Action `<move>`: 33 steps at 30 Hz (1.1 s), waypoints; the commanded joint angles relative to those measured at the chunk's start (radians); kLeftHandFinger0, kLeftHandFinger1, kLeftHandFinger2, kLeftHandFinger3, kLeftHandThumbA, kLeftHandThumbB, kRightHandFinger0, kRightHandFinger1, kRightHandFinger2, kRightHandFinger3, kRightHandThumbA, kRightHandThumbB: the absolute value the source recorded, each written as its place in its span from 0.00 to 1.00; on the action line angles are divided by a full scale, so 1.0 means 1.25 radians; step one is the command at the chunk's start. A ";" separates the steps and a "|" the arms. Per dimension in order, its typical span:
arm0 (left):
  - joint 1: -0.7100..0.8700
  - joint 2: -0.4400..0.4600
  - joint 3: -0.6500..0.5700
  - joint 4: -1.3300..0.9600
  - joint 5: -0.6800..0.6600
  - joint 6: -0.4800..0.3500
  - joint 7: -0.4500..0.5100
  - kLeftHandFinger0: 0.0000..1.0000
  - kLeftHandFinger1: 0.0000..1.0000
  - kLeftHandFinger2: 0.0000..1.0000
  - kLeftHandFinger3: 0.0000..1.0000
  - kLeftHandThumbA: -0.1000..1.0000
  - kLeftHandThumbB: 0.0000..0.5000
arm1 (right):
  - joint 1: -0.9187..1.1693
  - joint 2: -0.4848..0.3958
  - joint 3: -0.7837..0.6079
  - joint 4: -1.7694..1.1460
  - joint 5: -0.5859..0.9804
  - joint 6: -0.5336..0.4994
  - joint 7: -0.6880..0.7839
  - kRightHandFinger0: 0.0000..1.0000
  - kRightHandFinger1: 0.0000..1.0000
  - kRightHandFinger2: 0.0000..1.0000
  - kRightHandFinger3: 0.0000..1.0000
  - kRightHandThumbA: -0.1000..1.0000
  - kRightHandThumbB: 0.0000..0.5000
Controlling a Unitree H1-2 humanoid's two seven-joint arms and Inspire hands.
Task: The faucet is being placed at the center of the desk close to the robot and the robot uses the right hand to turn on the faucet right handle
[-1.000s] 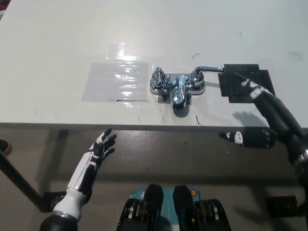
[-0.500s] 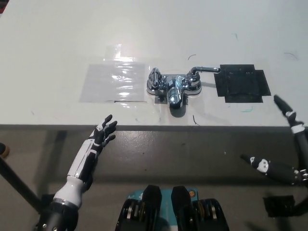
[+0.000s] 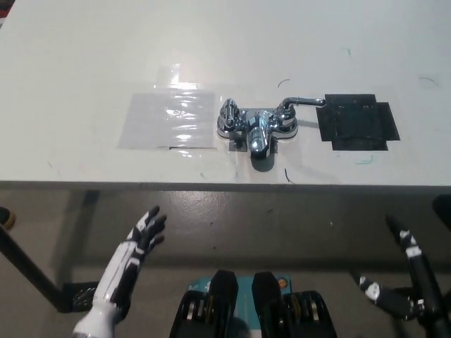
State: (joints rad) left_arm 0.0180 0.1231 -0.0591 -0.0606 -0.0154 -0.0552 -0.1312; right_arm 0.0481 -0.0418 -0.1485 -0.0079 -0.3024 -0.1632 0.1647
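Desk (image 3: 77, 63) bears faucet (image 3: 258, 125); right hand (image 3: 412, 292) partly cropped at corner.

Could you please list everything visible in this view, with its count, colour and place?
desk: one, white, fills the upper half of the view
faucet: one, chrome, centre of the desk near its front edge
right handle: one, chrome, lever pointing right
left handle: one, chrome, at the faucet's left end
clear film patch: one, transparent and glossy, flat on the desk left of the faucet
black patch: one, black, flat on the desk right of the faucet
left hand: one, white, open, lower left, below the desk edge
right hand: one, black, open, lower right, away from the faucet
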 commanded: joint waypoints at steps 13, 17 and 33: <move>0.104 0.016 -0.027 -0.042 0.012 -0.020 -0.014 1.00 1.00 1.00 1.00 0.96 0.27 | 0.096 -0.008 0.054 0.001 0.087 -0.093 -0.036 1.00 1.00 1.00 1.00 0.83 0.20; 0.096 0.017 -0.032 -0.028 0.025 -0.037 -0.008 1.00 1.00 1.00 1.00 0.96 0.22 | 0.076 -0.006 0.065 -0.003 0.082 -0.070 -0.040 1.00 1.00 1.00 1.00 0.81 0.19; 0.081 0.023 -0.031 -0.031 0.043 -0.021 -0.001 1.00 1.00 1.00 1.00 0.96 0.16 | 0.047 -0.015 0.096 0.024 0.061 -0.054 -0.059 1.00 1.00 1.00 1.00 0.79 0.19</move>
State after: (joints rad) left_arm 0.1317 0.1415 -0.0995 -0.0778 0.0191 -0.0624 -0.1312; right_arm 0.1072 -0.0496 -0.0340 0.0352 -0.2292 -0.2211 0.1227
